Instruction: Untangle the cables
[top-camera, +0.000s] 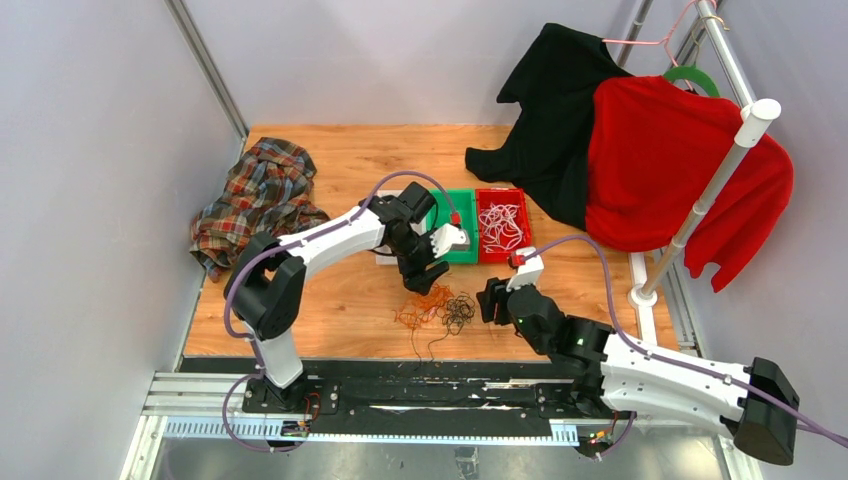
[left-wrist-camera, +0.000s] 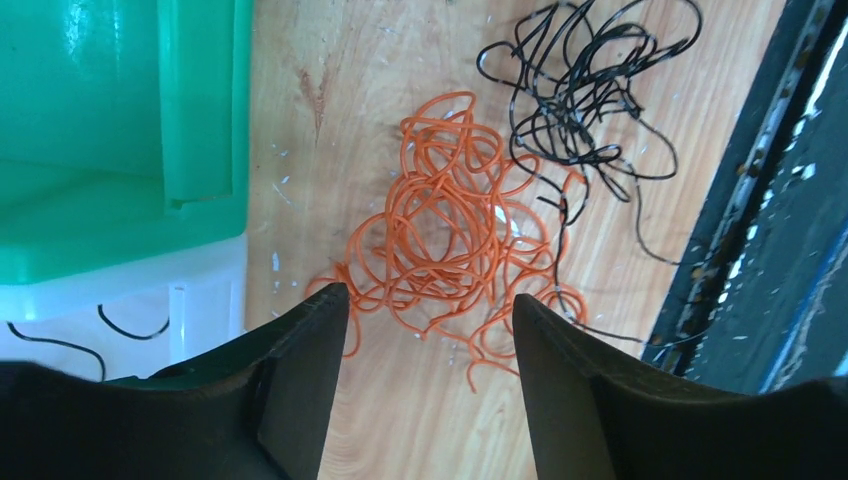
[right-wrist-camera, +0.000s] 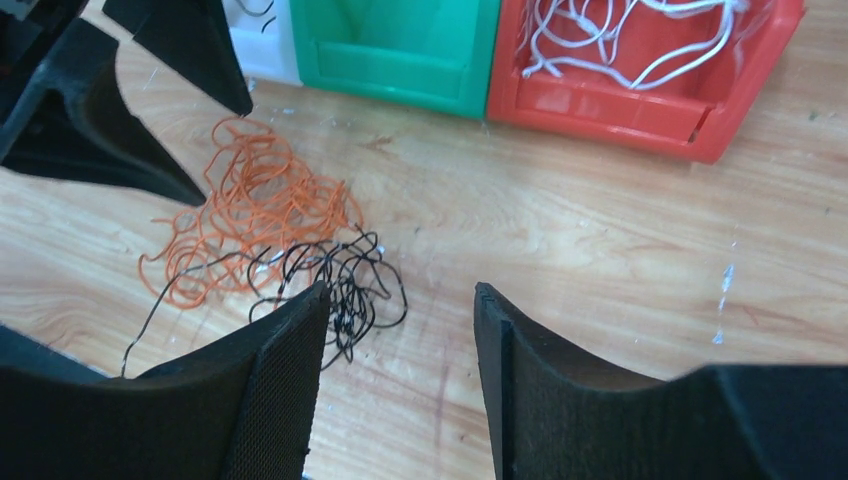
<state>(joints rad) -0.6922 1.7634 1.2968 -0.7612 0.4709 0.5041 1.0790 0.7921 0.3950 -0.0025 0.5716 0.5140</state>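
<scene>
Near the front edge of the table (top-camera: 340, 300), about midway along it: a loose heap of orange cables (left-wrist-camera: 450, 230), interlaced at its right side with a smaller heap of black cables (left-wrist-camera: 580, 100). Directly above the orange heap, the left gripper (left-wrist-camera: 430, 300), jaws parted, gripping nothing. Just right of the black heap, the right gripper (right-wrist-camera: 400, 295), jaws likewise apart and empty, over bare wood. Farther back, toward mid-table, a row of three touching bins: white bin (left-wrist-camera: 200, 290) with a couple of black strands, green bin (right-wrist-camera: 400, 70), red bin (right-wrist-camera: 640, 110) full of white cables (right-wrist-camera: 620, 35).
</scene>
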